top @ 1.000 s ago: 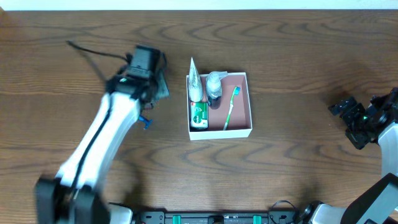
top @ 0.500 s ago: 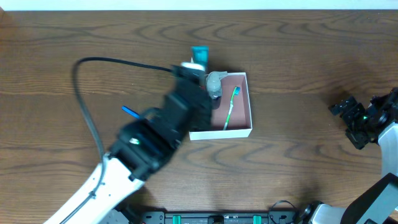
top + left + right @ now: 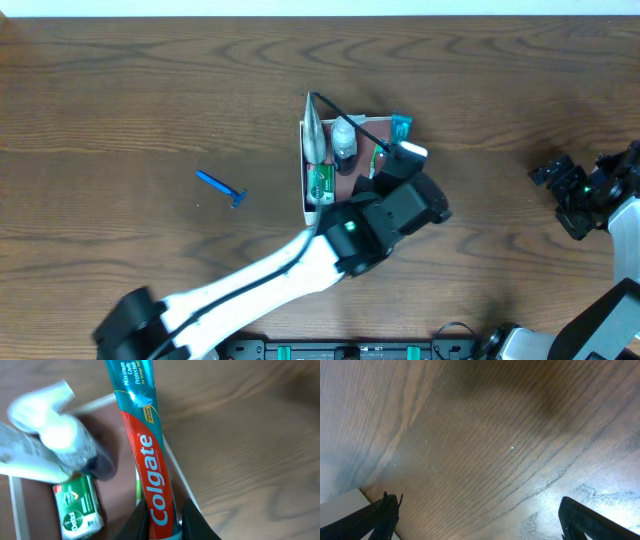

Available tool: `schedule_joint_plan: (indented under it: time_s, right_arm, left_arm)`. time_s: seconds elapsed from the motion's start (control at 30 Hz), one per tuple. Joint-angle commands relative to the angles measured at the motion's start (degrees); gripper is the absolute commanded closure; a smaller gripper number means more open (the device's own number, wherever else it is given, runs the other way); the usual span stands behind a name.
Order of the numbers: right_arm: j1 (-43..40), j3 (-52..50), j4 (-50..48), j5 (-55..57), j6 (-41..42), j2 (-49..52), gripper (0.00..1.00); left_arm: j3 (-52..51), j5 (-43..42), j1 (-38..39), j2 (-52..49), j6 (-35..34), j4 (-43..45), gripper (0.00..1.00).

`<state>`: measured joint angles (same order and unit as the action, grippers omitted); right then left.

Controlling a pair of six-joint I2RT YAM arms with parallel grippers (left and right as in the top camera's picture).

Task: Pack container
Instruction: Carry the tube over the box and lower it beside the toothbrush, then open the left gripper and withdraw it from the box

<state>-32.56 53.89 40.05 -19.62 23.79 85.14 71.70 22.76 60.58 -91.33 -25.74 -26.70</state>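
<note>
Container (image 3: 304, 195) mid-desk (image 3: 500, 80), green soap (image 3: 320, 182) inside. Left gripper (image 3: 162, 520) clenched on Colgate toothpaste (image 3: 150, 450) — held above the container's right wall. Right gripper (image 3: 480, 520) spread wide, empty, well apart. Blue razor (image 3: 222, 186) lies left of container.

We take this for a robotics lab bench, not a home: a wood-grain table (image 3: 500, 90), a left arm (image 3: 250, 287) and right arm (image 3: 628, 215) rising from its near edge, a black cable (image 3: 345, 115) trailing across, and a black rail (image 3: 320, 350) with green clamps (image 3: 285, 351) nearest us.
</note>
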Motion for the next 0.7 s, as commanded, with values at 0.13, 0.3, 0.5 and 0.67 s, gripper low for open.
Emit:
schedule_joint_plan:
  time_s: [0.13, 0.3, 0.5, 0.67]
  right_arm:
    - [-0.6, 0.6, 0.0, -0.3, -0.7, 0.2, 0.01]
    - [-0.6, 0.6, 0.0, -0.3, -0.7, 0.2, 0.01]
    - [-0.6, 0.6, 0.0, -0.3, -0.7, 0.2, 0.01]
    - [-0.6, 0.6, 0.0, -0.3, -0.7, 0.2, 0.01]
  left_arm:
    - [0.2, 3.9, 0.0, -7.5, -5.3, 0.8, 0.93]
    - [0.2, 3.9, -0.2, -10.4, -5.5, 1.8, 0.87]
    - [0.2, 3.9, -0.8, -10.9, -5.4, 2.9, 0.68]
    - [0.2, 3.9, -1.7, -10.9, -5.4, 3.5, 0.63]
